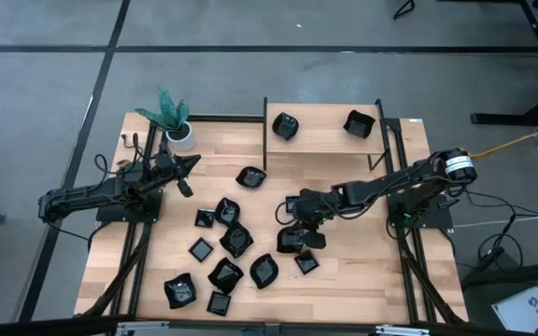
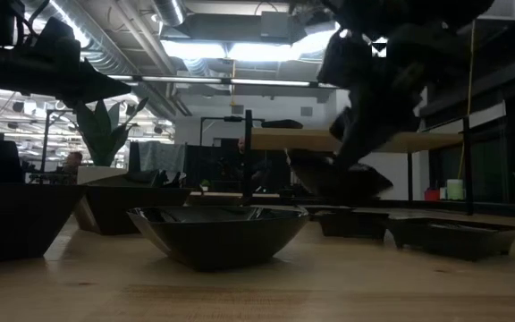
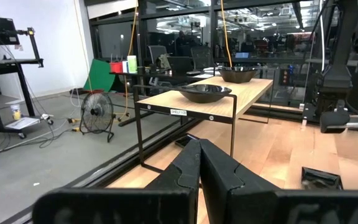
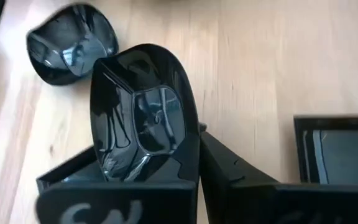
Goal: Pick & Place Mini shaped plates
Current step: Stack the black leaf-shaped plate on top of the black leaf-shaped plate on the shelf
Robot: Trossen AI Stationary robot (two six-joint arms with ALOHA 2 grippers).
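Note:
Several glossy black mini plates (image 1: 224,241) lie scattered on the wooden table, with two more (image 1: 286,124) (image 1: 359,122) on the raised shelf at the far edge. My right gripper (image 4: 197,134) is over the table's middle right (image 1: 299,233), shut on one rounded black plate (image 4: 142,115). In the low view that plate (image 2: 338,179) hangs under the gripper. My left gripper (image 3: 199,162) is shut and empty, and waits near the far left (image 1: 187,170) beside the plant pot. My right gripper pinches the rounded plate by its rim (image 4: 190,149) between the two fingers, one finger (image 4: 229,165) showing beside the rim. The fingers come from above, slanting from the table's right. The plate sits tilted and lifted clear of the table in the low view.
A white pot with a green plant (image 1: 180,133) stands at the far left corner. The wooden shelf on black legs (image 1: 323,140) spans the far middle. A flat square dish (image 4: 340,149) and a rounded one (image 4: 73,40) lie close to the held plate.

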